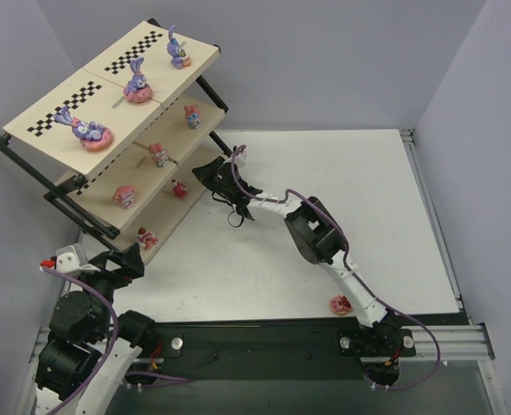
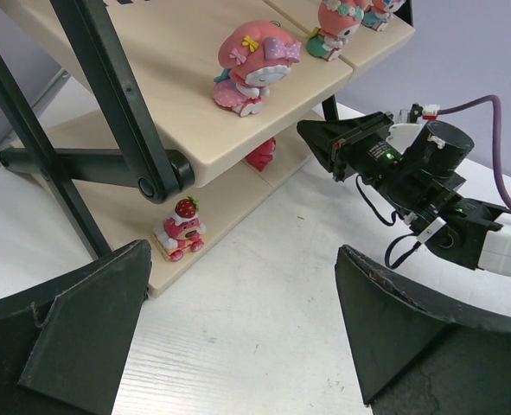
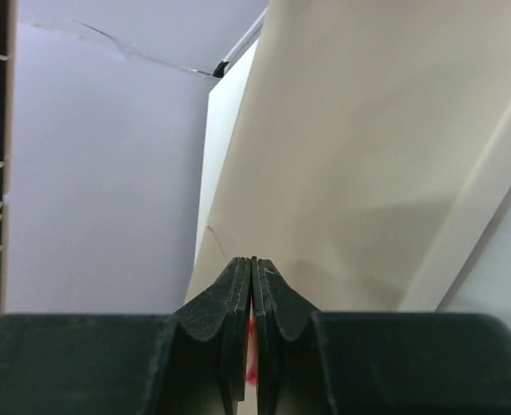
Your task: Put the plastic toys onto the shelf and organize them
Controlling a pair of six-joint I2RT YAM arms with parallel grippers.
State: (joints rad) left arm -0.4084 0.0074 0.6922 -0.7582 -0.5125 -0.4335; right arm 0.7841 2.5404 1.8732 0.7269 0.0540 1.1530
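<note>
Red toy [image 1: 179, 188] just beside R gripper [image 1: 199, 171]

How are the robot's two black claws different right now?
The left arm's black claw is wide open; the right arm's black claw is pinched shut. The left claw sits by the near corner of the beige wooden shelf with black frame; the right claw points at it farther along. Both are black with two fingers.

Black frame [image 2: 108, 95] fronts shelf [image 2: 177, 86] end, right pincer [image 2: 311, 137] beside lower tier [image 2: 238, 197]; tabletop [image 1: 341, 190] beyond open
</note>
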